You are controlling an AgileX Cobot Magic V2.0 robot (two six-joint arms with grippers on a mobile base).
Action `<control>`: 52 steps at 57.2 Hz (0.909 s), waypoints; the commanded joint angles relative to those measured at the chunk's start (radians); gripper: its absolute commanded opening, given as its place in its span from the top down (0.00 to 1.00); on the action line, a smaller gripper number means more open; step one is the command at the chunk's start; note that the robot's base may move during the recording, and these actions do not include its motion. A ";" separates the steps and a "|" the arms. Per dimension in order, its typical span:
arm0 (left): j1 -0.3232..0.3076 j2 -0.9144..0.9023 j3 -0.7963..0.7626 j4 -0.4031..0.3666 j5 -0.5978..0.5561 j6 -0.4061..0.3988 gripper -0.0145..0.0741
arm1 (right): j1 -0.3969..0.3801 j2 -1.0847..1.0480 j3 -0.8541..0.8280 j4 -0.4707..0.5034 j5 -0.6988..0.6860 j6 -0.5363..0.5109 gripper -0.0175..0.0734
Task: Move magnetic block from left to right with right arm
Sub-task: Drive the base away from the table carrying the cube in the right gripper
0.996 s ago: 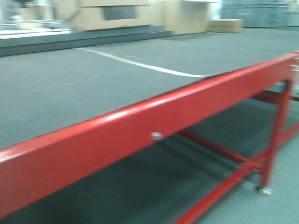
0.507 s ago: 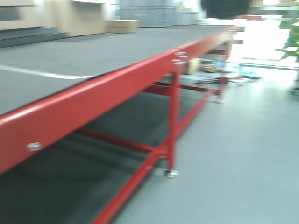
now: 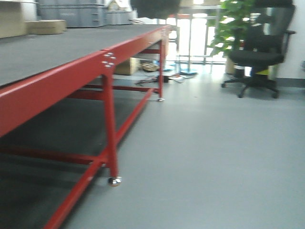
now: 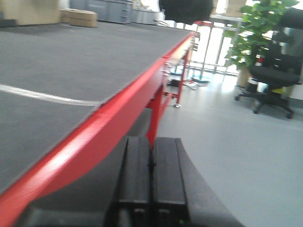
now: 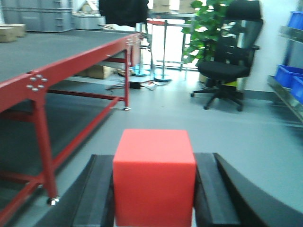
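In the right wrist view the magnetic block [image 5: 154,175], a plain red cube, fills the gap between the two black fingers of my right gripper [image 5: 154,163], which is shut on it. The block is held in the air over the grey floor, off the right of the red-framed table [image 5: 61,66]. My left gripper [image 4: 151,142] is shut with its two black pads pressed together and nothing between them; it points along the table's red front edge [image 4: 113,113]. Neither gripper nor the block shows in the front-facing view.
The long table [image 3: 57,78] has a dark grey top, red legs on metal feet and a white line [image 4: 47,97] across it. A black office chair [image 3: 257,57], a green plant [image 3: 233,19], cardboard boxes [image 3: 45,26] and blue bins [image 5: 291,78] stand around the grey floor.
The front-facing view has swung to the right: the table edge has slid to the left of the frame, and the open floor, chair and plant have come into sight.
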 commanded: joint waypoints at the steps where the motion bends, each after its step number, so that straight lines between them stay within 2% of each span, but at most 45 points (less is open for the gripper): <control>1: -0.004 -0.011 0.010 -0.002 -0.076 0.000 0.98 | -0.005 0.008 -0.029 -0.011 -0.090 -0.012 0.56; 52: -0.004 -0.011 0.010 -0.002 -0.076 0.000 0.98 | -0.005 0.008 -0.029 -0.011 -0.090 -0.012 0.56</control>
